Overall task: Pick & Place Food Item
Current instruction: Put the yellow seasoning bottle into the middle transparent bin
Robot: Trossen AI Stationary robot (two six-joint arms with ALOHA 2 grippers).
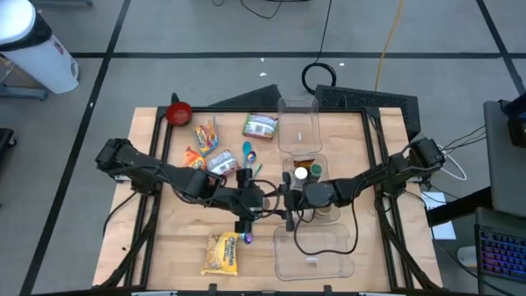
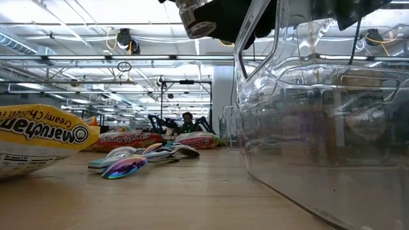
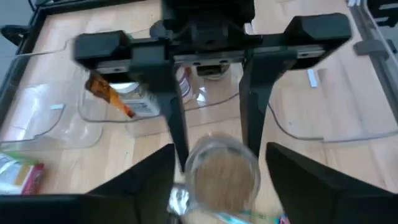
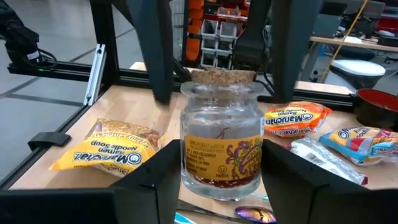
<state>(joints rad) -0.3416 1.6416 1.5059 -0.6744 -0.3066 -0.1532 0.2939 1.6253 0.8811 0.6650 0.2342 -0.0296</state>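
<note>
Jar (image 4: pixel 221 152) sits between both pincers, apparently gripped by neither.

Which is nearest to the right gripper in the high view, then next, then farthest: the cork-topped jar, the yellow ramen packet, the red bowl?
1. Cork-topped jar: between the fingers of the right gripper, mid-table.
2. Yellow ramen packet: toward the front edge, on the left arm's side.
3. Red bowl: the table's far left corner.

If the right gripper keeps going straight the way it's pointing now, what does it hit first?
The cork-stoppered glass jar sits directly ahead, between the right gripper fingers, so it meets that first. Just beyond the jar is the left gripper, facing it from the other side. How close that is stays unclear.
</note>
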